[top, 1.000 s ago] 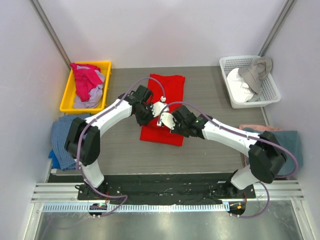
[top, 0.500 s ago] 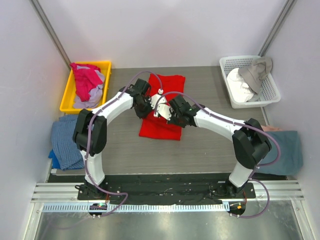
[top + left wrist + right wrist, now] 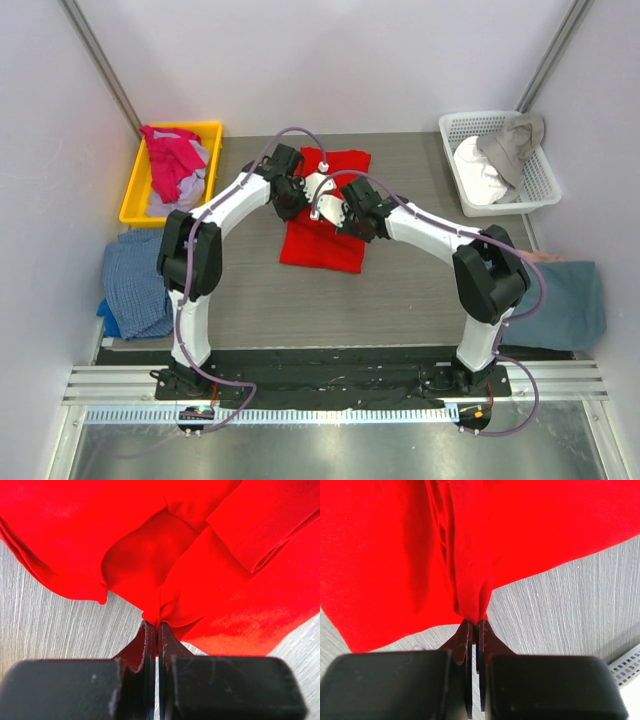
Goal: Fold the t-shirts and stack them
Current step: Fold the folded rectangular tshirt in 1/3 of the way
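A bright red t-shirt (image 3: 322, 243) lies partly folded in the middle of the grey table. In the top view both arms reach over its middle, wrists close together. My left gripper (image 3: 154, 625) is shut on a pinched fold of the red cloth (image 3: 165, 570), lifted off the table. My right gripper (image 3: 473, 622) is likewise shut on a gathered ridge of the same shirt (image 3: 470, 555). From above, the left gripper (image 3: 303, 200) and the right gripper (image 3: 338, 215) are mostly hidden by their wrists. Magenta-pink and lavender t-shirts (image 3: 172, 162) fill a yellow bin (image 3: 214, 160). A teal t-shirt (image 3: 570, 300) lies at the right.
A white basket (image 3: 540, 185) with pale clothes stands at the back right. A blue cloth (image 3: 135, 280) lies at the table's left edge, beside the left arm's base. Grey walls close in both sides and the back.
Both grippers have moved away from the bases toward the back of the table, carrying the shirt's pinched folds with them. The red shirt now looks shorter front to back.
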### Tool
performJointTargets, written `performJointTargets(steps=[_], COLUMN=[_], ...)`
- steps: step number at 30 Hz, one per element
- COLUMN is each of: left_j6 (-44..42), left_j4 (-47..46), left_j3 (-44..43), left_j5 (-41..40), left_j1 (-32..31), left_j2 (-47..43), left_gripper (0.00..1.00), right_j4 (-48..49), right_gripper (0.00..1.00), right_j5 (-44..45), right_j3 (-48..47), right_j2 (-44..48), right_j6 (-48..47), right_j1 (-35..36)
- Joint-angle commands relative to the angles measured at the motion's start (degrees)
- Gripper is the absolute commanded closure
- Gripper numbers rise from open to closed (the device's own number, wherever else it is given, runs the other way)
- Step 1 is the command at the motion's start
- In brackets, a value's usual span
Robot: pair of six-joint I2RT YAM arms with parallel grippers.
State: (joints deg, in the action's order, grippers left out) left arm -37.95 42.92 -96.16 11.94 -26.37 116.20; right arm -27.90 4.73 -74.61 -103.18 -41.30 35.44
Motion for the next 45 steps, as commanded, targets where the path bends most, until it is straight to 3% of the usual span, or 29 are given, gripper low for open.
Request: performJointTargets(steps=[1, 16, 18, 22, 30, 40, 45], left_j6=[-1.9, -1.9, -1.2, 1.0, 3.5, 6.6, 8.9], left_j4=[1.6, -1.1, -1.9, -5.6, -10.7, -20.2, -29.4], left_j3=[-2.3, -0.1, -0.1, 0.8, 1.4, 2.0, 4.8], left_j5=[1.6, 0.0, -0.1, -1.3, -5.4, -11.4, -20.0], left_j1=[-0.9, -0.9, -0.9, -0.9, -1.0, -1.1, -1.0], left_j2=[1.2, 1.5, 1.7, 1.9, 2.8, 2.3, 1.7], left_gripper=[1.00, 1.00, 0.95, 0.84, 0.80, 0.69, 0.65], right_j4=[3.6, 4.8, 5.6, 6.7, 9.2, 12.8, 18.0], right_gripper=[0.99, 0.99, 0.98, 0.87, 0.62, 0.54, 0.51], right_j5=[1.2, 1.5, 2.3, 3.4, 6.0, 10.5, 14.8], right_j3=[-4.2, -8.7, -8.4, -8.1, -8.4, -10.2, -10.2], right_j2=[-2.1, -7.2, -7.4, -7.7, -8.4, -10.1, -10.6], right_j6=[0.7, 1.5, 1.7, 2.0, 2.5, 3.2, 3.9], right_j1=[-1.4, -1.9, -1.9, -2.1, -2.2, -3.1, -3.5])
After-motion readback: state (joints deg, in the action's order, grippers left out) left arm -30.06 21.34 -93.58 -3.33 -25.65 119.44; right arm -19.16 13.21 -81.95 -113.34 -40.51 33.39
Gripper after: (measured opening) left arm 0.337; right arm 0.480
